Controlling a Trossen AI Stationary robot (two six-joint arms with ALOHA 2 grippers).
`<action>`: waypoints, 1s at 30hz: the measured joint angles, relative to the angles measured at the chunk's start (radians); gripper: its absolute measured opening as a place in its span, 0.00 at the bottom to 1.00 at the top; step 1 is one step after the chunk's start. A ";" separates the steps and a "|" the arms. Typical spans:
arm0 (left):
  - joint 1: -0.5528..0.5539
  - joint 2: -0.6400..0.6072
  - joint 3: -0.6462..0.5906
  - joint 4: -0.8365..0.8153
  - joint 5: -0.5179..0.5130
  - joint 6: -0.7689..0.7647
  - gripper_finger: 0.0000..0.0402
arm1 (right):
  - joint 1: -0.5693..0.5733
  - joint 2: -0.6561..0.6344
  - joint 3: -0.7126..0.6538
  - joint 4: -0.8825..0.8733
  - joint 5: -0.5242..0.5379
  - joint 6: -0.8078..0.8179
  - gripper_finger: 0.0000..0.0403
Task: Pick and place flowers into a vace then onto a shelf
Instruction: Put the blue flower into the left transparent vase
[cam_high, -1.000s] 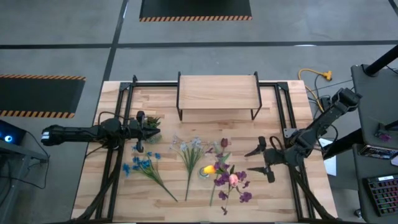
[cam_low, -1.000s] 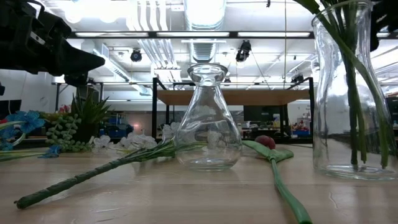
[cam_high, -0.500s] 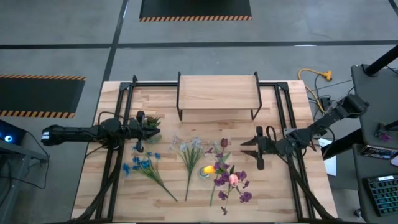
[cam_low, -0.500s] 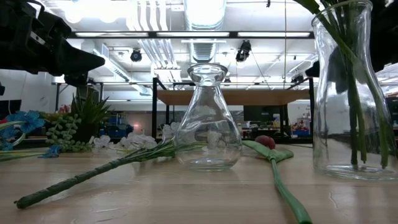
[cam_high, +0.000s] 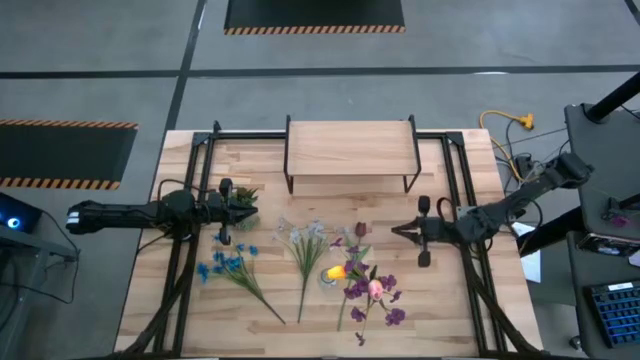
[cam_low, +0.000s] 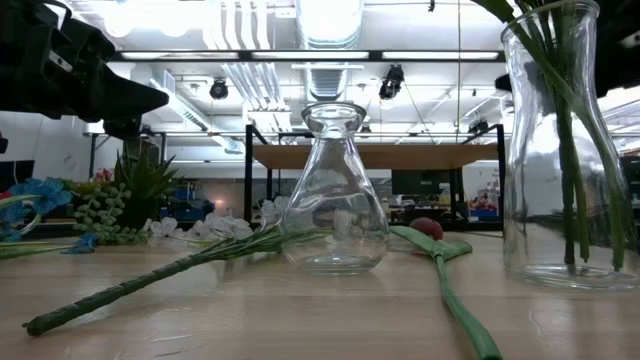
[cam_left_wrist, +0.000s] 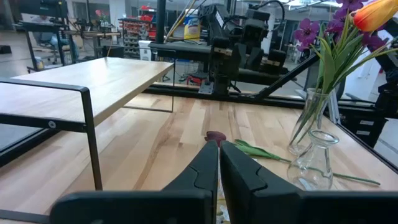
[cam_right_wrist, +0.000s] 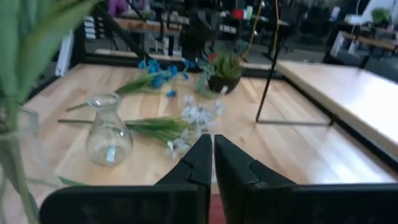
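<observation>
The flowers lie loose on the table: a blue bunch (cam_high: 229, 266), a pale white-lilac bunch (cam_high: 305, 243) and a dark red bloom (cam_high: 361, 229) on a green stalk (cam_low: 455, 300). Purple, pink and yellow blooms (cam_high: 367, 287) stand in a tall clear vase (cam_low: 558, 150). Beside it stands a small bulb-shaped vase (cam_low: 333, 190) with nothing in it. The shelf (cam_high: 350, 148) stands at the far middle. My right gripper (cam_high: 396, 230) hovers shut to the right of the red bloom, pointing left. My left gripper (cam_high: 248, 210) stays shut beside a potted plant (cam_high: 243, 195).
Black metal frame rails (cam_high: 458, 190) run along both sides of the wooden table. The shelf's thin black legs (cam_left_wrist: 93, 143) stand close before my left gripper. Bare wood lies between the shelf and the flowers.
My right gripper has shut with nothing between its fingers. It has swung toward the table's far edge, from beside the tall vase to beside the red bloom. The flowers and vases have stayed where they were.
</observation>
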 joint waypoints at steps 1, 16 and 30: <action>0.000 0.000 0.000 0.000 0.000 0.000 0.00 | 0.001 -0.028 0.000 -0.017 -0.001 -0.013 0.02; 0.000 0.000 0.000 0.000 0.000 0.000 0.00 | -0.046 -0.433 -0.092 -0.026 -0.324 -0.161 0.02; 0.000 0.000 0.000 0.000 0.000 0.000 0.00 | -0.339 -0.539 -0.056 -0.286 -0.393 -0.034 0.02</action>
